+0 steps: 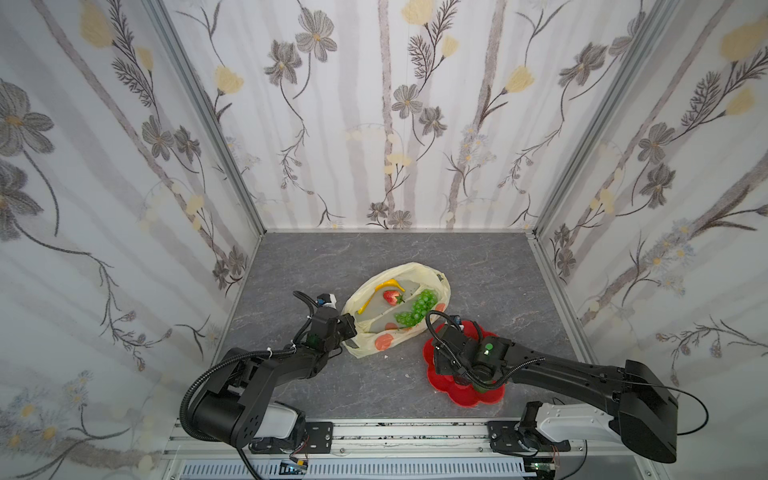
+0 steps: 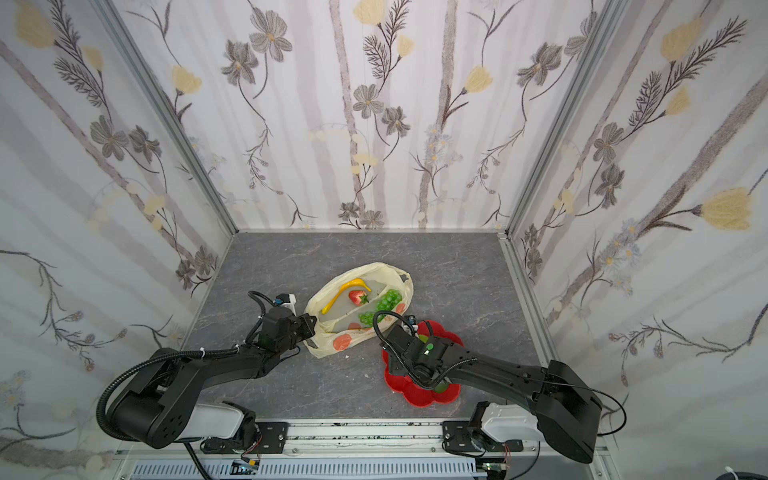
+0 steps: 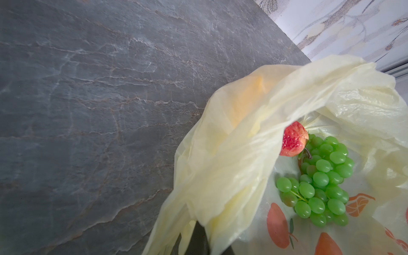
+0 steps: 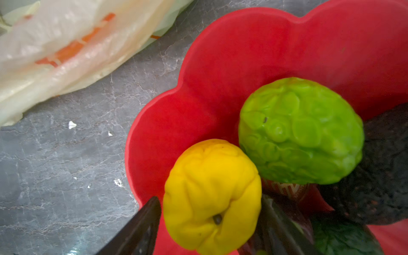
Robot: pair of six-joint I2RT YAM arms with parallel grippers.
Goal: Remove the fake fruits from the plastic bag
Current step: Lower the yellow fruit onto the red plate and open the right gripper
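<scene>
Inside the pale-yellow crinkly plastic bag, three fake fruits: one curved yellow plastic banana, one red plastic strawberry, one bunch of green plastic grapes. In the red flower-shaped plastic dish, one yellow plastic lemon, one bumpy lime-green plastic fruit, one rough blackish-brown fruit, plus darker shapes too hidden to count. Two grippers. Left gripper pressed together on the bag's near left rim, film bunched between the fingers. Right gripper above the dish, jaws spread either side of the lemon, a red sliver showing beside one finger. Bag at mid-table, mouth gaping upward, thin and translucent, printed with flat orange-red fruit shapes; dish just beside its near right end, not touching. Open grey stone-look tabletop on the far side up to the flower-papered walls, and between the two arms along the near edge.
</scene>
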